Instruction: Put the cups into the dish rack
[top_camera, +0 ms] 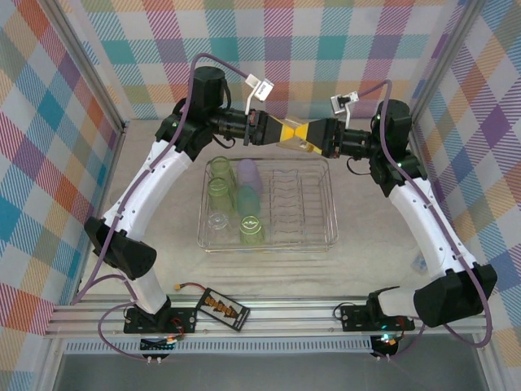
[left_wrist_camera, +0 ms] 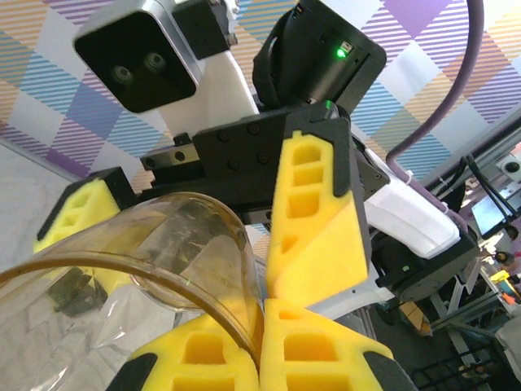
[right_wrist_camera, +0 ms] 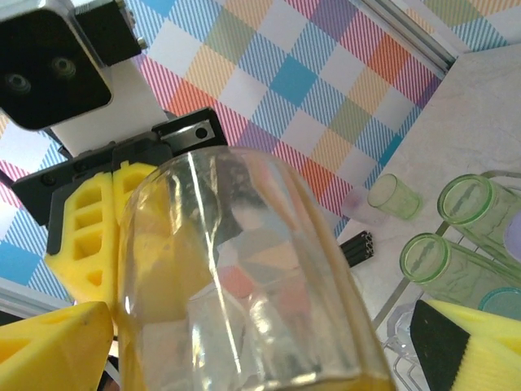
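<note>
A yellowish clear cup [top_camera: 298,143] hangs in the air behind the dish rack [top_camera: 313,238], between both arms. My left gripper [top_camera: 278,129] is shut on its rim, the cup wall [left_wrist_camera: 163,244] pinched between the yellow fingers [left_wrist_camera: 317,350]. My right gripper [top_camera: 316,135] stands open around the cup [right_wrist_camera: 244,269]; its right finger [right_wrist_camera: 476,346] is clear of the wall. In the rack's left half are green cups [top_camera: 218,194] [top_camera: 251,230], a lilac one [top_camera: 248,173] and a clear one [top_camera: 218,221]. Another green cup [right_wrist_camera: 392,195] lies on the table beyond the rack.
The rack's right half holds bare wire dividers [top_camera: 289,195]. A flat black box with orange marks [top_camera: 222,307] lies near the front rail. A small black bundle [right_wrist_camera: 356,247] sits on the table by the rack. Checkered walls close in the back and sides.
</note>
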### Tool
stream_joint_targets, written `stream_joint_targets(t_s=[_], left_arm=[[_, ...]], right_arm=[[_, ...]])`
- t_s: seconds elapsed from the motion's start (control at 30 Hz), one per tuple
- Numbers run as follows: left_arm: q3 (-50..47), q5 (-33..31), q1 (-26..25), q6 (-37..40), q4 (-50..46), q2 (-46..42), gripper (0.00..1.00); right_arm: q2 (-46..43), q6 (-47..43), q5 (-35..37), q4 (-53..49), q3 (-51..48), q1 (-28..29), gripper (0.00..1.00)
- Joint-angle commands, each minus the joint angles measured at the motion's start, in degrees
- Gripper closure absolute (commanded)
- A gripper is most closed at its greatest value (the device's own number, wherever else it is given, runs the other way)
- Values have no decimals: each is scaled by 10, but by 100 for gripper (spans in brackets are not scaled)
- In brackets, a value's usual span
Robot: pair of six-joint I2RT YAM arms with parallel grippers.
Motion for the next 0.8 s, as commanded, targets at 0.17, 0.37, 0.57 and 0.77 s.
stream_joint_targets(t_s=[0.17,0.37,0.57,0.77], left_arm=[[-38,-15,6,-10,56,-32,100],[-101,-40,19,-69,173,-59,100],[-107,-36,20,-90,200,-49,100],[-113,-44,20,-85,192,-45,100]], right_arm=[[-21,9,-20,58,-10,5,10],[-21,25,-28,76,-16,5,15],[-15,19,-37,62,-11,6,28],[-12,8,-28,42,-9,6,34]])
